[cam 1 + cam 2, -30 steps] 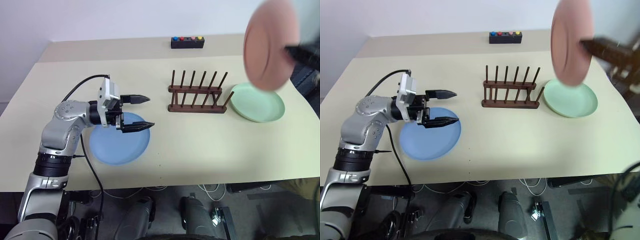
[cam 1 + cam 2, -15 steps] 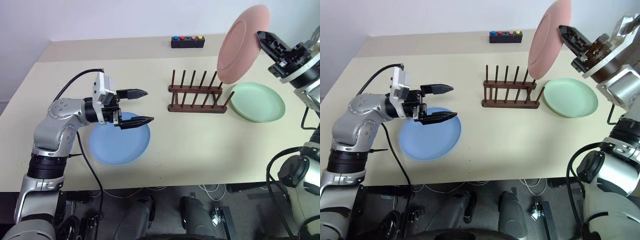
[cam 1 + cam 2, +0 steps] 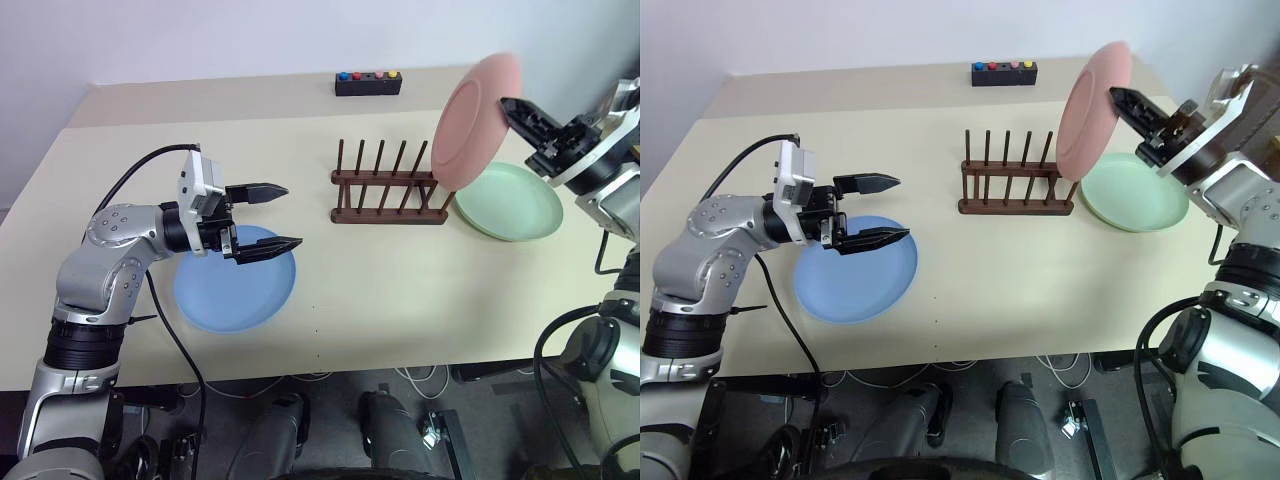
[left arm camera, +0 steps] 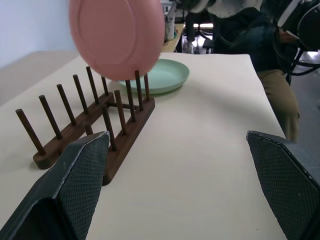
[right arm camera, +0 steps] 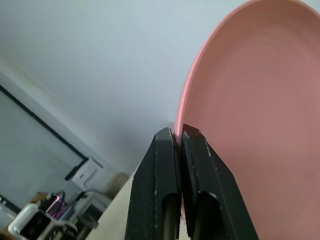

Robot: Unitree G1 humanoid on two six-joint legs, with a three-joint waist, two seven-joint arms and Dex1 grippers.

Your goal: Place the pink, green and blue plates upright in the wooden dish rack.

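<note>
My right gripper is shut on the rim of the pink plate, which hangs on edge, tilted, just above the right end of the wooden dish rack. In the right wrist view both black fingers pinch that pink plate. The green plate lies flat on the table right of the rack. Flat at the left lies the blue plate. Over its far edge my left gripper hovers open and empty, pointing toward the rack.
A small black box with coloured buttons sits at the table's far edge behind the rack. A black cable loops from my left wrist. Bare tabletop lies in front of the rack.
My right gripper has brought the pink plate down and toward the rack, from high at the right to just over the rack's right end. The left gripper has stayed put.
</note>
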